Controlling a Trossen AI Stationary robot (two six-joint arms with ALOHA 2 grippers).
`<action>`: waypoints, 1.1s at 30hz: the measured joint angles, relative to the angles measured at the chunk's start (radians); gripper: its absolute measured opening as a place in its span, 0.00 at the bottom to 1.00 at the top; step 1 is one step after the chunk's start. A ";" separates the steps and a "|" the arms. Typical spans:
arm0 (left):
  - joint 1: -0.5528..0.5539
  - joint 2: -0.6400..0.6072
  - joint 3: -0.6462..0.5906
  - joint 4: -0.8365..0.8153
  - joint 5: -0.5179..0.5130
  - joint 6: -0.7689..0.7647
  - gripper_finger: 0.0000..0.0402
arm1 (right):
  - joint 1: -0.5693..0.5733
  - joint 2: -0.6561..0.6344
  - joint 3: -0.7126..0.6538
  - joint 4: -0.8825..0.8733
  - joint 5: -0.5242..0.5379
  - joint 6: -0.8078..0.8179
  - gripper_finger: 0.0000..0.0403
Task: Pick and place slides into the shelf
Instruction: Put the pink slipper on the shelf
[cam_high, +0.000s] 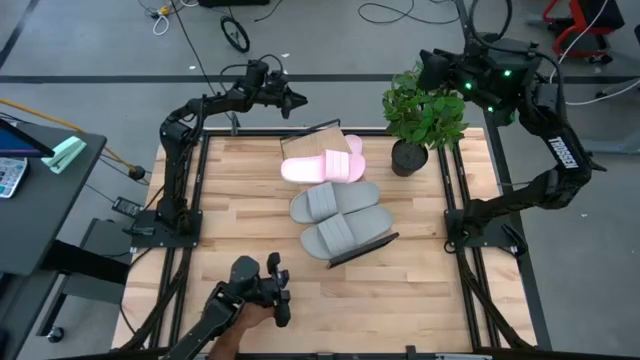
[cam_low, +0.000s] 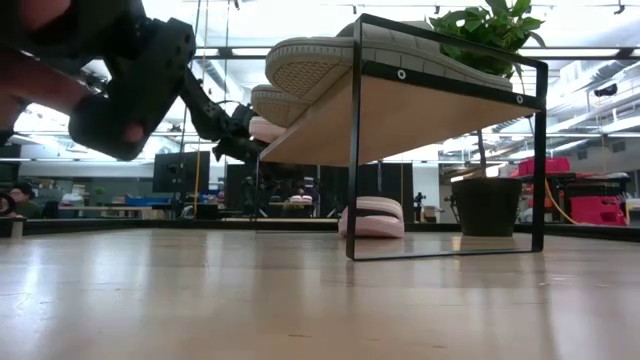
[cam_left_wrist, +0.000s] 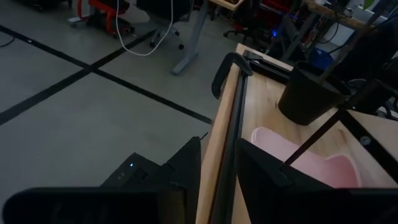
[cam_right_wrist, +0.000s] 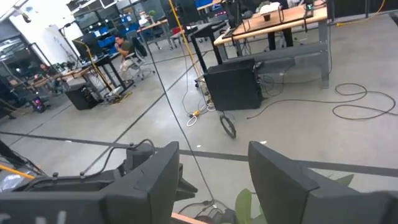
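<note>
Three slides rest on the shelf (cam_high: 340, 215); one pink slide (cam_low: 372, 218) remains underneath for the open left gripper (cam_high: 290, 100); the right gripper (cam_right_wrist: 211, 177) waits open.

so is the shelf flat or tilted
Flat: in the low view the shelf sits level on its black frame, two grey slides resting on it.

Plant (cam_high: 424, 115) crowds shelf (cam_high: 318, 140) — near tabletop (cam_high: 400, 290) open.

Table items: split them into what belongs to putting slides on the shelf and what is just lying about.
Job: shelf; pink slide on the shelf; pink slide beneath the shelf; two grey slides.
Lying about: potted plant.
</note>
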 joint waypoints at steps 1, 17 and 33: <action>0.002 0.005 0.000 0.004 0.002 -0.001 0.26 | -0.002 0.004 0.000 0.000 -0.002 0.000 0.49; -0.044 0.046 0.001 0.109 0.044 -0.136 0.32 | -0.037 0.033 0.000 -0.001 -0.057 0.017 0.49; -0.033 0.100 0.158 0.104 0.132 -0.331 0.45 | -0.036 0.033 0.000 -0.003 -0.087 0.019 0.49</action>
